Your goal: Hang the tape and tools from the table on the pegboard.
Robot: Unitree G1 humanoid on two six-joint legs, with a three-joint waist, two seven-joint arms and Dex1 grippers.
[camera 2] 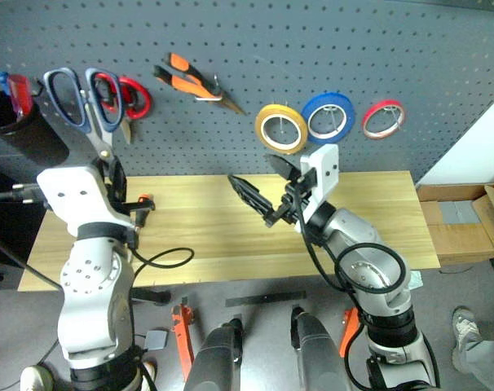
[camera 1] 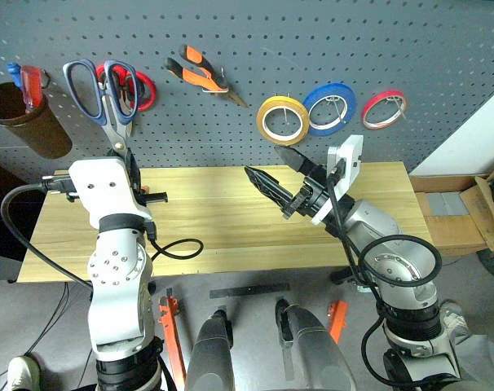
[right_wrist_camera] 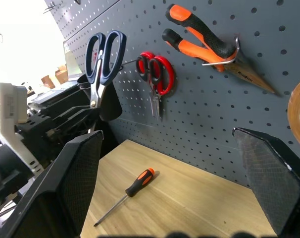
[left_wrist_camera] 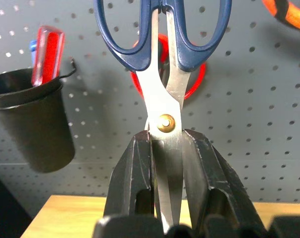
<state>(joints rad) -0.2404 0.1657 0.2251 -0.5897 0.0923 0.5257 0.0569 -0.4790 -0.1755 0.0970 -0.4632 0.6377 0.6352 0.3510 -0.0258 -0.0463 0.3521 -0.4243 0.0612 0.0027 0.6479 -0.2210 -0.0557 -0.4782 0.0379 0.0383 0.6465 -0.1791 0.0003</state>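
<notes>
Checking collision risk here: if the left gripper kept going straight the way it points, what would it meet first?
Probably the pegboard near the red-handled scissors, which hang behind the blue scissors held by the left gripper; depth is unclear.

We take this for a workshop or a robot test bench. A dark grey pegboard (camera 1: 247,49) covers the far wall, hung with pliers (camera 1: 200,72), red scissors (camera 1: 138,88) and three rolls of tape (camera 1: 283,119) on hooks, and a black cup (camera 1: 23,122) at far left holds a red-handled tool (camera 1: 32,85). A pale wooden table (camera 1: 222,220) stands against it, and a cardboard box (camera 1: 463,216) lies on the grey floor at right.
</notes>
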